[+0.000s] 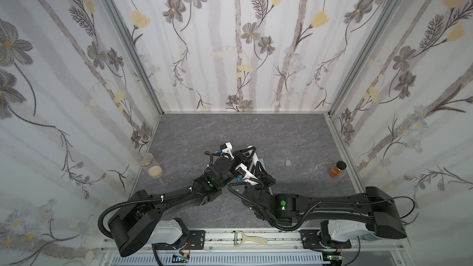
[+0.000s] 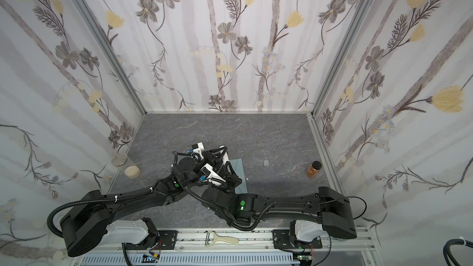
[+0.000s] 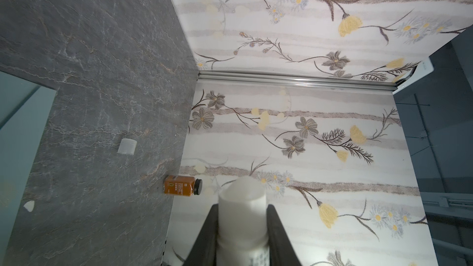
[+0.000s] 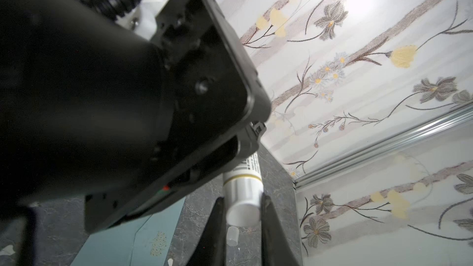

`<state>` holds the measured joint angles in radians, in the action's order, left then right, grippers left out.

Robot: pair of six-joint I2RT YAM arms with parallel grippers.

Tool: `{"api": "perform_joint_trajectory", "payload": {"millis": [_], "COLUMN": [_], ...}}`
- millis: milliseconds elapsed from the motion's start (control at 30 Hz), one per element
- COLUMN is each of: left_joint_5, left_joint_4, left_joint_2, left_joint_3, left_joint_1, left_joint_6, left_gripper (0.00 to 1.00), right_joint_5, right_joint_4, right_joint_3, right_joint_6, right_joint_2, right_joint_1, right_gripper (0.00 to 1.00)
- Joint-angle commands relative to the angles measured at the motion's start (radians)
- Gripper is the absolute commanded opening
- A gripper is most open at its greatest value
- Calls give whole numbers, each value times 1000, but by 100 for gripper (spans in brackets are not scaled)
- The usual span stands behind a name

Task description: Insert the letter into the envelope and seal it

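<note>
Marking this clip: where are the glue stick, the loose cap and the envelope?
glue stick [image 3: 242,208]: left wrist view, on its white upper body.
loose cap [image 3: 127,146]: left wrist view, on its side wall.
envelope [image 2: 238,167]: in a top view, on the bare blue corner beside the arms.

In both top views the crossed arms [image 2: 220,197] cover all but a strip of the envelope [image 2: 240,175]. The glue stick [image 3: 242,213] runs off the left wrist view's edge, and a blurred black housing [image 4: 115,98] blocks much of the right wrist view.
</note>
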<state>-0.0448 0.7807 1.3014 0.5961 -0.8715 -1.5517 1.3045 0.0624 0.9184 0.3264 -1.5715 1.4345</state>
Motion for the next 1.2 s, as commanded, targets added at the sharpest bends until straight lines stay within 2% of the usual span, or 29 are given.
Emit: {"api": "perform_joint_trajectory", "payload": {"millis": [0, 367, 467, 567, 633, 800, 1000, 1167], "left_joint_5": [56, 50, 43, 23, 0, -41, -92, -128], "left_joint_4": [115, 115, 115, 115, 116, 117, 116, 115], "left_joint_2": [-10, -25, -30, -37, -40, -40, -40, -40], "left_joint_3": [5, 2, -2, -10, -18, -16, -12, -6], "left_joint_1": [-5, -4, -4, -3, -2, 11, 23, 26], "left_joint_6": [-27, -28, -25, -22, -18, 15, 53, 84], "left_gripper": [0, 0, 0, 0, 0, 0, 0, 0], "right_joint_5": [-7, 2, -9, -83, -177, -370, -586, -834], "right_joint_4": [14, 32, 39, -7, -39, -7, 105, 249], "right_joint_3": [-18, -30, -29, -1, 24, 44, -34, -208], "right_joint_6": [105, 122, 94, -48, -162, -367, -593, -894], "right_joint_2": [-17, -57, -54, -16, 30, 117, 284, 474], "right_joint_1": [3, 14, 15, 14, 14, 9, -29, -193], "right_gripper": [10, 11, 13, 23, 30, 50, 55, 57]}}
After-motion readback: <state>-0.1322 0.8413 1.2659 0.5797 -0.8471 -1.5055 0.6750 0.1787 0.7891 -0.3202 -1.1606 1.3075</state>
